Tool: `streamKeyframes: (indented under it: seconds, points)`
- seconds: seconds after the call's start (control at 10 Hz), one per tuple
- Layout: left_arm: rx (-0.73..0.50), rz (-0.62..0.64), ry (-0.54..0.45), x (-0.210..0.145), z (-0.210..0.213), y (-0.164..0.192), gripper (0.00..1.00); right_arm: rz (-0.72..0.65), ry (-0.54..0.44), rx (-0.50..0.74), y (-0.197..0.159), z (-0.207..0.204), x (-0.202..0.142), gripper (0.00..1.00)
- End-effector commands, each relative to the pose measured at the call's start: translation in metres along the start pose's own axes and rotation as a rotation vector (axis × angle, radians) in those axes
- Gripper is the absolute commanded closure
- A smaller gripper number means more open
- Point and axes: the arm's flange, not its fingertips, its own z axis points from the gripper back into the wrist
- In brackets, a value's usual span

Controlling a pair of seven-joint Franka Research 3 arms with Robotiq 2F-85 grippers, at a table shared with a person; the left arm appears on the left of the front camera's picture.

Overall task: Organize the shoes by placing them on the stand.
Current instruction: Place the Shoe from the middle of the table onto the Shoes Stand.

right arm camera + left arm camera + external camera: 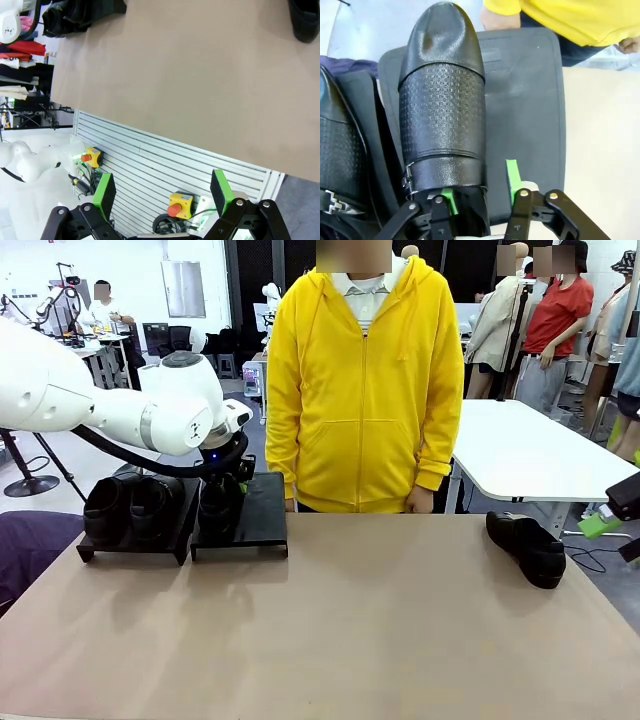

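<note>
Left wrist view: left end effector pads apart astride shoe heel on stand

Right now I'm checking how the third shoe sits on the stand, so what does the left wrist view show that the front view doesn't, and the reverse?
Left wrist view only: the shoe's embossed upper and smooth toe, lying flat on the right stand, with the left gripper open, one green pad inside the heel opening, the other outside.

Front view only: a fourth shoe lying on the table at the right, and the right gripper's green pad at the right edge.

Both: two stands side by side, the person's yellow hoodie.
</note>
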Motion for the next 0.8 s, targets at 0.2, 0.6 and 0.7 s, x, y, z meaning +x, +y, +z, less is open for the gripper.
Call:
streamKeyframes:
  seconds: [0.2, 0.6, 0.7]
  points:
    - [-0.099, -0.103, 0.151, -0.016, 0.063, -0.001, 0.0, 0.022, 0.004, -0.007, -0.002, 0.002, -0.001, 0.0]
    - [-0.152, -0.208, 0.368, -0.057, 0.162, 0.016, 0.0, 0.022, 0.004, -0.007, -0.002, 0.002, -0.001, 0.0]
    - [-0.202, -0.205, 0.405, -0.083, 0.192, 0.025, 0.0, 0.022, 0.004, -0.007, -0.002, 0.002, -0.001, 0.0]
